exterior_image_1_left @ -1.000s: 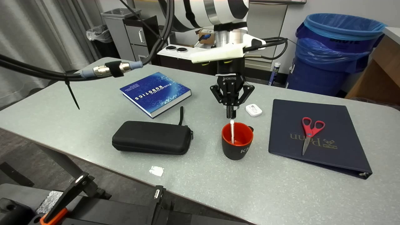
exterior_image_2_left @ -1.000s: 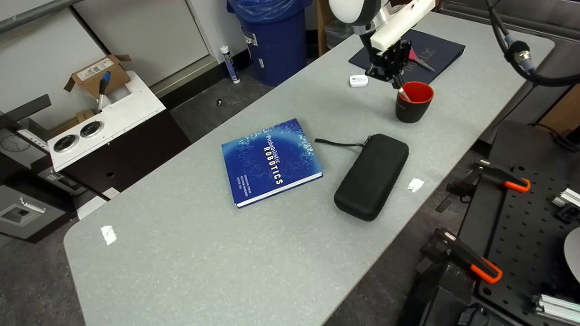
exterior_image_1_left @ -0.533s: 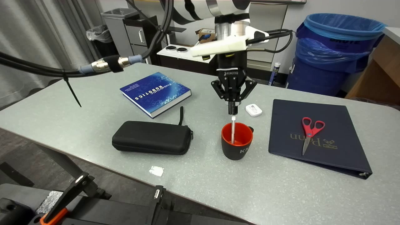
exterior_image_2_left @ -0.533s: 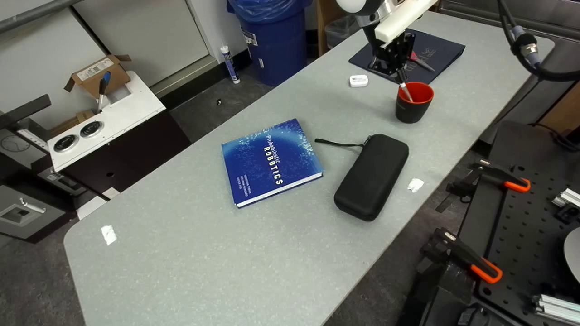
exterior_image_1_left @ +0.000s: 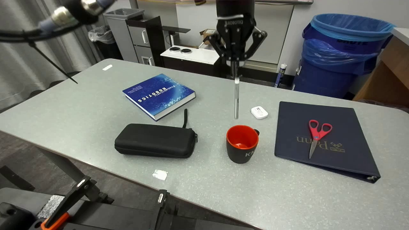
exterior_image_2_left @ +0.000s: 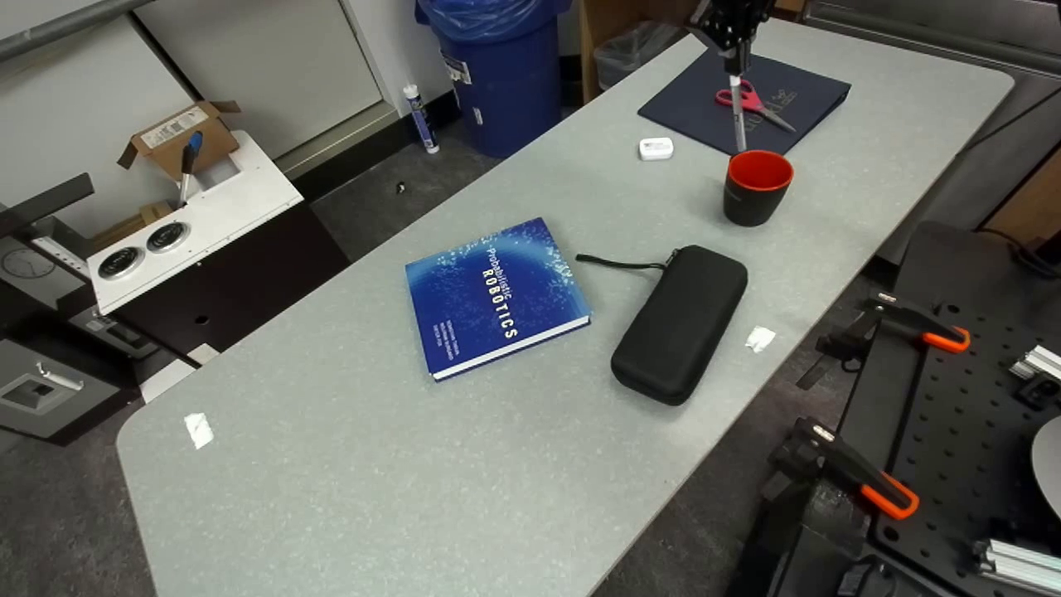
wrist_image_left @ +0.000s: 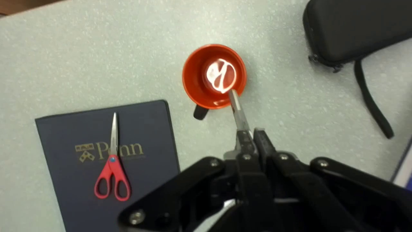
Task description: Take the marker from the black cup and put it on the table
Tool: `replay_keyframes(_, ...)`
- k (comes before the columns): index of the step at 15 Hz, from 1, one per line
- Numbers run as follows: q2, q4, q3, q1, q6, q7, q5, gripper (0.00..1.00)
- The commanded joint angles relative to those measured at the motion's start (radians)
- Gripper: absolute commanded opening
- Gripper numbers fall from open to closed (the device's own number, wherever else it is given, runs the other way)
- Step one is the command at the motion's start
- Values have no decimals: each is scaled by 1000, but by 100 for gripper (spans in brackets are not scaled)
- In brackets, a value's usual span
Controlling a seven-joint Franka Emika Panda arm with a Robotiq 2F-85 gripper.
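The black cup [exterior_image_1_left: 242, 156] stands upright on the light-grey table [exterior_image_1_left: 204, 188]; it is black outside and red inside. It also shows in an exterior view [exterior_image_2_left: 753, 207] and in the wrist view [wrist_image_left: 197, 75]. The marker [exterior_image_1_left: 236, 100] is a thin pale stick, hanging nearly upright with its lower end above the cup's rim level. It also shows in an exterior view [exterior_image_2_left: 738, 116] and in the wrist view [wrist_image_left: 238, 111]. My gripper [exterior_image_1_left: 235, 75] is shut on the marker's upper end. In the wrist view, the gripper [wrist_image_left: 252, 133] hides that end.
A black zipped case [exterior_image_1_left: 156, 140] lies beside the cup, with a blue book [exterior_image_1_left: 159, 95] behind it. A small white box [exterior_image_1_left: 259, 112] sits behind the cup. A dark binder [exterior_image_1_left: 322, 140] carries red-handled scissors [exterior_image_1_left: 315, 135].
My gripper has risen with the marker in it. The marker's lower end was inside the cup and is now out above it. The cup has not moved.
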Motion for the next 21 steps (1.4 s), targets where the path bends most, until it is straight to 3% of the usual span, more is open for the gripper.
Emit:
replay_keyframes(1,13,73,38,-7,22,-121,177,2)
replay_keyframes(4,142,193,65,-16,-18,-223,352,2)
replay_keyframes(7,282,294,92,-36,-59,-272,429,2)
replay_keyframes(12,492,444,106,-57,-114,-237,388,2)
replay_keyframes(17,619,571,102,-74,-163,-206,377,2)
replay_keyframes(18,629,589,104,-79,-173,-206,380,32)
replay_keyframes(19,633,599,103,-81,-177,-207,378,32)
replay_keyframes(21,630,604,103,-83,-174,-209,376,47)
